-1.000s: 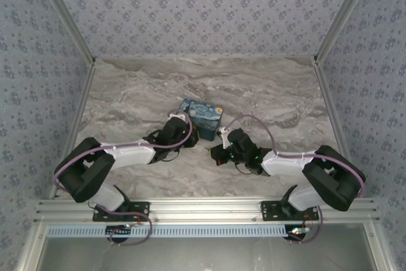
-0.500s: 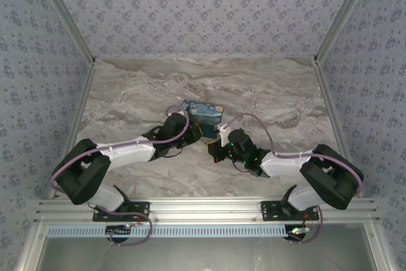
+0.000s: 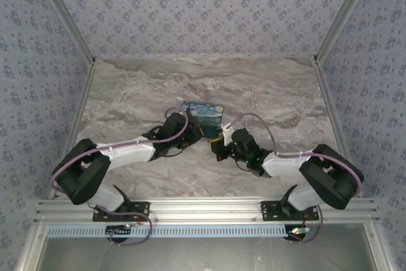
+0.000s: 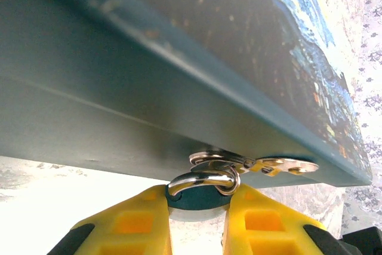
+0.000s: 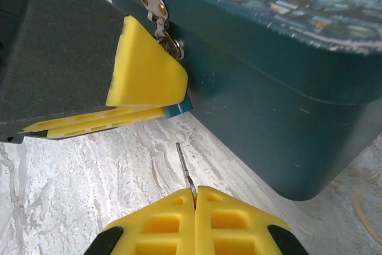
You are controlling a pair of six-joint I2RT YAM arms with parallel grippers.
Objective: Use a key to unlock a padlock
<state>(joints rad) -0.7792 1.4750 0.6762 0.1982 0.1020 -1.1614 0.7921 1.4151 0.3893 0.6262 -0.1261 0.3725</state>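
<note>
**A:** What has moved since a second ago?

**B:** In the top view, the right gripper (image 3: 219, 143) has crept closer to the near face of the box (image 3: 203, 111). The left gripper (image 3: 195, 133) has turned a little.

**A:** What is the left one holding?

**B:** The padlock (image 4: 197, 199). Its smooth teal body is pinched between the blocky yellow fingers (image 4: 138, 220), which have closed nearly together around it. The rounded, shiny steel shackle (image 4: 202, 180) loops through the silvery hasp (image 4: 253, 163) under the box's front edge.

**A:** And the right one?

**B:** Its ribbed yellow fingers (image 5: 161, 222) are pressed flat together on the key (image 5: 184, 166). The key is a thin grey metal sliver sticking straight out of the seam. Its tip points up toward the padlock's teal corner, which peeks out below the other gripper's wedge-shaped finger, but it stays just short of the corner.

**A:** What about the surroundings?

**B:** The box is rectangular with dull teal sides that are scuffed along the edge. Its lid is printed with swirling blue and yellow paint. It sits on a table (image 3: 139, 93) with a veined grey marble pattern.
</note>
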